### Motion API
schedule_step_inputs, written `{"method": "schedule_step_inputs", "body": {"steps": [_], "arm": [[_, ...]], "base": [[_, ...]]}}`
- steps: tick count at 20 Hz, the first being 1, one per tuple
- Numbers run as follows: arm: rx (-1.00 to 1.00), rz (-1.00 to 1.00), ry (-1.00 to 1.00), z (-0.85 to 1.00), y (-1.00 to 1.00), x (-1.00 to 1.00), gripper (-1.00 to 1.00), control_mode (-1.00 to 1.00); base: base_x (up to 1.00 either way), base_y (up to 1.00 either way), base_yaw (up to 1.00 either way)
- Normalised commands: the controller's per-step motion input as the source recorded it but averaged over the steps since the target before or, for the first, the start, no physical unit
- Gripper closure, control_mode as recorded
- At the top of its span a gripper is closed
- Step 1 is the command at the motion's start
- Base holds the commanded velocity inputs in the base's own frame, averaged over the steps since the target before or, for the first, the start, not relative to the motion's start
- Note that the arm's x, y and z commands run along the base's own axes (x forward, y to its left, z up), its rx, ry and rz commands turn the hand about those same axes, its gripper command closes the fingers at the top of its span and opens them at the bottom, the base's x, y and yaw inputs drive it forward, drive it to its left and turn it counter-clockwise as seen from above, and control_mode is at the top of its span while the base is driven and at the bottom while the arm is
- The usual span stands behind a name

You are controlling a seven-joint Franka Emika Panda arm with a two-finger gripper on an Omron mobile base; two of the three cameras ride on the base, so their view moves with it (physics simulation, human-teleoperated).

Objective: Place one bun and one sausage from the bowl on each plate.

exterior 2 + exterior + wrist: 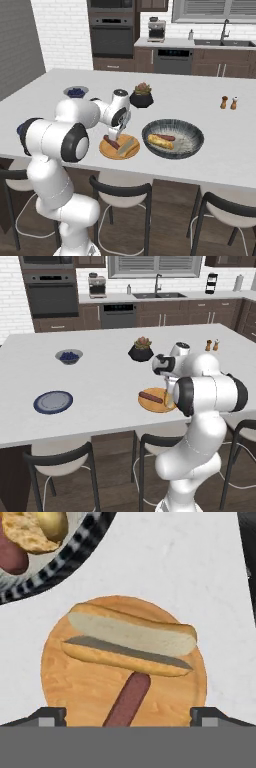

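Note:
The orange plate [107, 151] [65, 687] [156, 406] lies near the counter's front edge. On it lie a split bun [132, 639] [128, 147] and a sausage [129, 699] [151, 397], its end just beside the bun. My gripper [114, 134] [127, 718] hovers just above this plate, open and holding nothing. Right of the plate stands the dark grey bowl [191, 145] [85, 542], with another bun [160, 141] [37, 529] and sausage [167, 137] inside. The blue plate [53, 402] lies bare at the far left.
A small blue-filled bowl [69, 356] and a black plant pot [141, 350] stand farther back on the counter. Salt and pepper shakers [228, 103] are at the back right. Stools [120, 195] line the counter's front edge.

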Motion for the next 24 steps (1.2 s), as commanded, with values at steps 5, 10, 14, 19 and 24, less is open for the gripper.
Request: {"method": "schedule_step_inputs", "body": {"steps": [5, 10, 14, 19, 24], "arm": [[-0.17, 0.58, -0.07, 0.39, -0.37, -0.18, -1.00, -1.00], [-0.07, 0.34, -0.04, 0.58, -0.41, -0.03, -1.00, -1.00], [-0.02, -0.01, -0.05, 0.30, -0.65, 0.00, -1.00, -1.00], [0.00, -0.15, 0.00, 0.13, -0.31, -0.05, -1.00, -1.00], [0.00, -0.27, 0.00, 0.00, -0.25, -0.01, -1.00, -1.00]], "base": [[0.00, 0.00, 0.00], [0.00, 0.00, 0.00], [0.00, 0.00, 0.00], [0.00, 0.00, 0.00], [0.00, 0.00, 0.00]]}}
